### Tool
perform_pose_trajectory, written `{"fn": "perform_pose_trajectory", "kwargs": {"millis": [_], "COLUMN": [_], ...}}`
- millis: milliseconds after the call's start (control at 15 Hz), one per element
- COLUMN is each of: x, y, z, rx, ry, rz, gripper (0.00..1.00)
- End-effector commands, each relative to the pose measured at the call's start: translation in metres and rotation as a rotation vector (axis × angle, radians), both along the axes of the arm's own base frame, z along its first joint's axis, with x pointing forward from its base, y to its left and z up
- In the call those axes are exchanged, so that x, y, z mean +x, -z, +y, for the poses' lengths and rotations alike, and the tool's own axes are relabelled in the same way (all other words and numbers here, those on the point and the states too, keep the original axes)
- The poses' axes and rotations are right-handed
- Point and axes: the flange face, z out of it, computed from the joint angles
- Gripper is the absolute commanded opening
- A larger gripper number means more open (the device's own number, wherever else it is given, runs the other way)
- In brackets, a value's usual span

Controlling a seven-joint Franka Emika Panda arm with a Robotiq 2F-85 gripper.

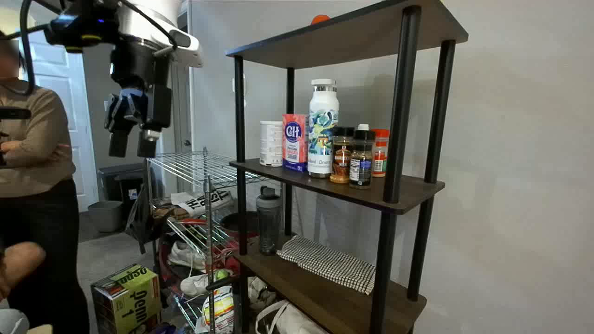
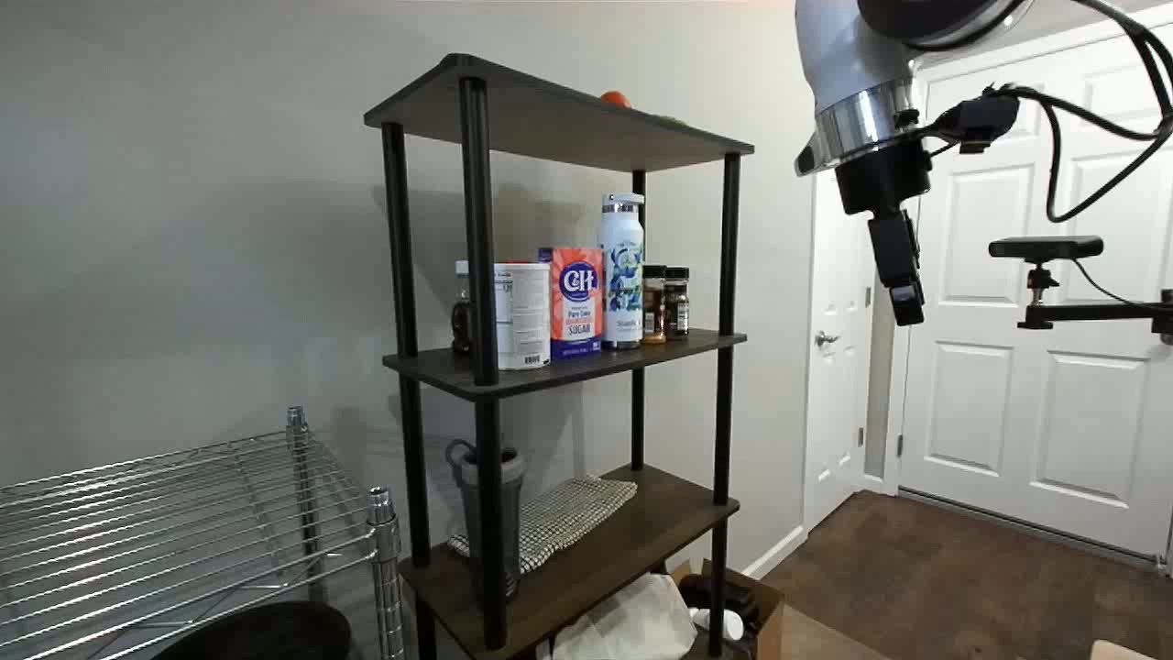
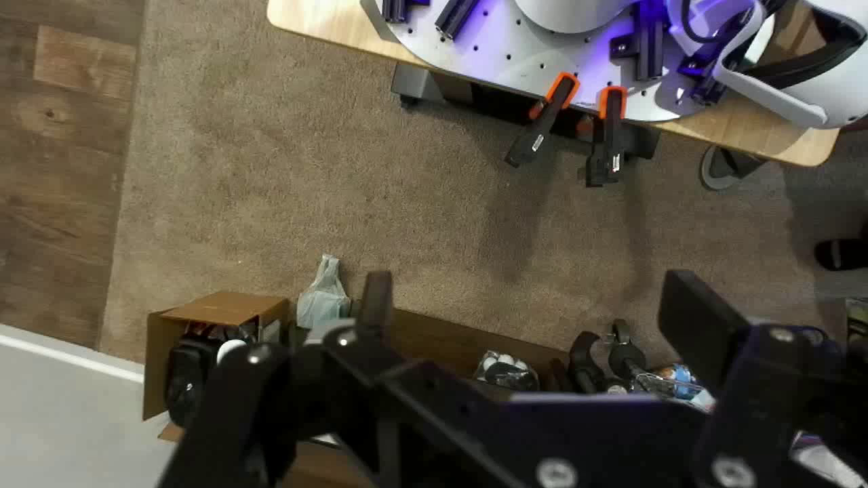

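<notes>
My gripper (image 1: 133, 146) is open and empty, pointing down in the air apart from the dark shelf unit (image 1: 410, 188). It also shows in an exterior view (image 2: 907, 310) and in the wrist view (image 3: 530, 293), its fingers wide apart above the floor. On the middle shelf stand a white canister (image 1: 271, 144), a pink C&H sugar box (image 1: 295, 143), a tall white patterned bottle (image 1: 323, 130) and several spice jars (image 1: 342, 155). A grey shaker bottle (image 1: 268, 222) and a checkered cloth (image 1: 327, 264) are on the shelf below. An orange round thing (image 2: 615, 98) is on the top shelf, mostly hidden.
A wire rack (image 2: 183, 513) stands beside the shelf unit. A person (image 1: 39, 139) stands at the side in an exterior view. In the wrist view, a table (image 3: 325, 20) with orange-tipped clamps (image 3: 542, 122) and a cardboard box (image 3: 224, 308) show. A camera on an arm (image 2: 1045, 247) stands near the gripper.
</notes>
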Motion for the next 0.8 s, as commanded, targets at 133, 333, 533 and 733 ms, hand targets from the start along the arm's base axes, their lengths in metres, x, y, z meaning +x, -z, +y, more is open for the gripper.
{"fn": "perform_pose_trajectory", "kwargs": {"millis": [133,333,533,733], "x": [0.000,0.000,0.000,0.003], "y": [-0.001,-0.001,-0.001,-0.011], "z": [0.000,0.000,0.000,0.008], "rx": [0.000,0.000,0.000,-0.009], "ry": [0.000,0.000,0.000,-0.017], "rz": [0.001,0.001,0.001,-0.034], "gripper": [1.00,1.00,1.00,1.00]}}
